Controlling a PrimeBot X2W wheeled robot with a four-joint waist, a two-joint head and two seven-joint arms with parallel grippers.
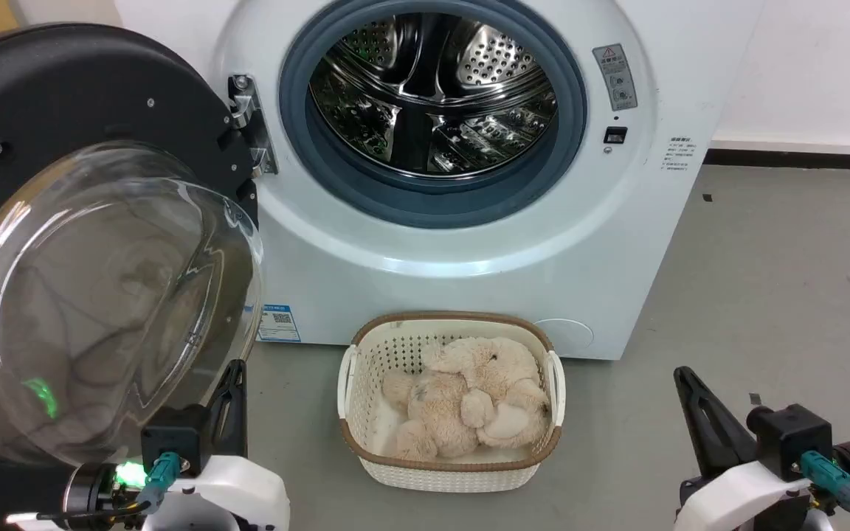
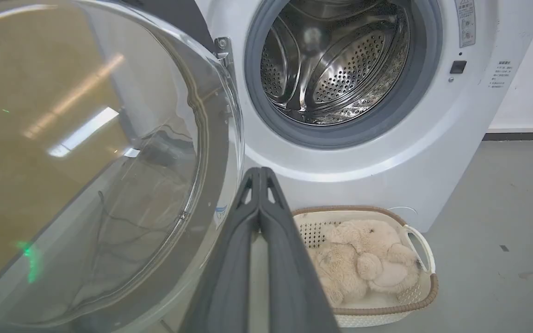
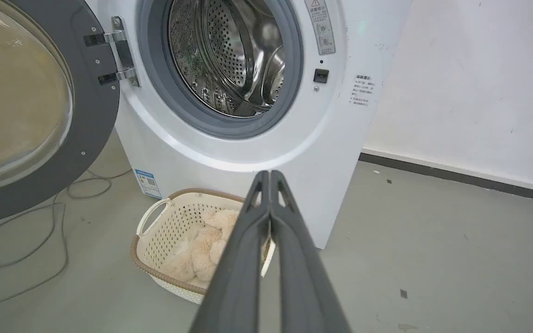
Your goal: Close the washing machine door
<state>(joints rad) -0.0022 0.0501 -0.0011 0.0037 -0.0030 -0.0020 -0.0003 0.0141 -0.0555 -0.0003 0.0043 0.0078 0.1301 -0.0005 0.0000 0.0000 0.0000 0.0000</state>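
Head view shows the washing machine (image 1: pixel 469 251) with the washing machine door (image 1: pixel 63 81) swung wide open. The door hangs on the metal hinge (image 1: pixel 251 125) at the edge of the machine's front that lies on the robot's left. The door's clear glass bowl (image 1: pixel 100 295) bulges out toward the camera. The steel drum (image 1: pixel 432 81) is exposed inside the grey gasket (image 1: pixel 425 203) at the middle of the machine's front. A blue sticker (image 1: pixel 280 323) sits low on that front, partly behind the edge of the glass.

A cream basket (image 1: pixel 462 476) stands on the grey floor (image 1: pixel 764 295) just in front of the machine's base and holds a beige plush toy (image 1: pixel 469 398).

The left gripper (image 1: pixel 235 372) is low in front of the machine, just beside the lower rim of the glass bowl. I cannot tell whether it touches the glass. In the left wrist view its two fingers are pressed together with nothing between them.

The right gripper (image 1: pixel 683 376) is in front of the machine's other lower corner, well apart from the door. Its fingers are likewise pressed together and empty in the right wrist view. In that view a cable (image 3: pixel 58 217) trails across the floor below the open door.
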